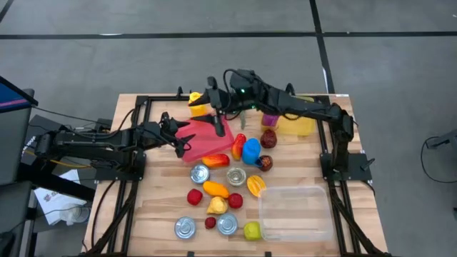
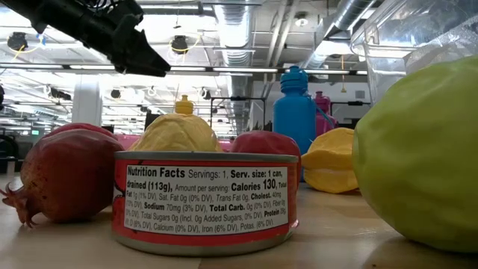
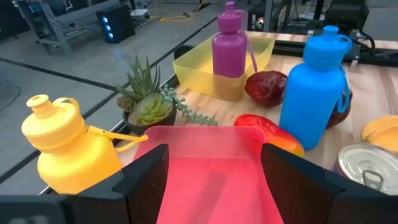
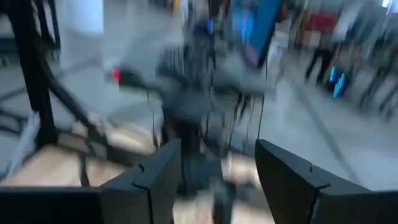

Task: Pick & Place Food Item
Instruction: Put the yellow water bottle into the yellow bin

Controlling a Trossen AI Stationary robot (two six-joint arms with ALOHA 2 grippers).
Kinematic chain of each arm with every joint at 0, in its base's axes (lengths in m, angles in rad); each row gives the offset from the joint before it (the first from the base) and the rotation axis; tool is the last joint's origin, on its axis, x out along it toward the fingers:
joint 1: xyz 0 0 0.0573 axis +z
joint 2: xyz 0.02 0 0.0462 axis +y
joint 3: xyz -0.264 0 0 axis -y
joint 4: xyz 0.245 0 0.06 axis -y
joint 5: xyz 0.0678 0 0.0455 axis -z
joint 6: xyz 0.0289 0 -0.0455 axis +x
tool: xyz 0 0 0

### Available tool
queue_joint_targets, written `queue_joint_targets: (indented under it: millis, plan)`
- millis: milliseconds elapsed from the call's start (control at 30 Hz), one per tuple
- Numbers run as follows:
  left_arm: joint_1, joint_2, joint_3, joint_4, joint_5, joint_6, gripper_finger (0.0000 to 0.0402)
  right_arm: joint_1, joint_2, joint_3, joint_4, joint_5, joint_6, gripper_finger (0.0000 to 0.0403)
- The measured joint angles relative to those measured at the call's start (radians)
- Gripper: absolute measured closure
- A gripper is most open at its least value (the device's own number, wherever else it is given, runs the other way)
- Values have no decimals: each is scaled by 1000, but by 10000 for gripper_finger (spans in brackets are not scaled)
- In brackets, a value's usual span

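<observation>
Toy foods lie mid-table: a red-orange mango (image 1: 216, 160), an orange fruit (image 1: 216, 189), red apples, a dark pomegranate (image 1: 268, 138) and a green fruit (image 1: 251, 230). A pink tray (image 1: 208, 135) lies behind them. My left gripper (image 1: 183, 143) is open at the tray's left end; in its wrist view the fingers (image 3: 146, 177) stand on either side of the tray (image 3: 211, 174). My right gripper (image 1: 218, 127) hangs open above the tray's middle, fingers pointing sideways. Its wrist view (image 4: 217, 177) is blurred and shows nothing between the fingers.
A blue bottle (image 1: 250, 150), a yellow bottle (image 1: 196, 100) and a purple bottle (image 1: 270, 118) in a yellow bin (image 1: 301, 126) stand around the tray. Several cans (image 1: 199, 173) lie among the fruit. A clear container (image 1: 296, 210) sits near-right. A succulent (image 3: 149, 102) stands behind the tray.
</observation>
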Motion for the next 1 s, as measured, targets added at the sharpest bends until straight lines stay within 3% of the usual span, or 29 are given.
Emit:
queue_joint_targets:
  millis: [167, 400, 533, 833, 1000]
  plan:
    - [0, 0, 0, 25, 30, 0, 152, 67, 47, -1, 329, -2, 4, 207]
    - [-5, 0, 0, 31, 37, 0, 152, 109, 239, 1, 825, 2, 53, 207]
    - [-5, 1, 0, -45, 45, 31, 152, 125, 301, -3, 854, 23, 41, 207]
    - [-5, -30, -4, -33, 91, 52, 152, 139, 238, -1, 874, 27, -28, 207]
    - [-4, -81, -101, 103, 95, 67, 152, 138, 176, 4, 892, 28, -96, 207]
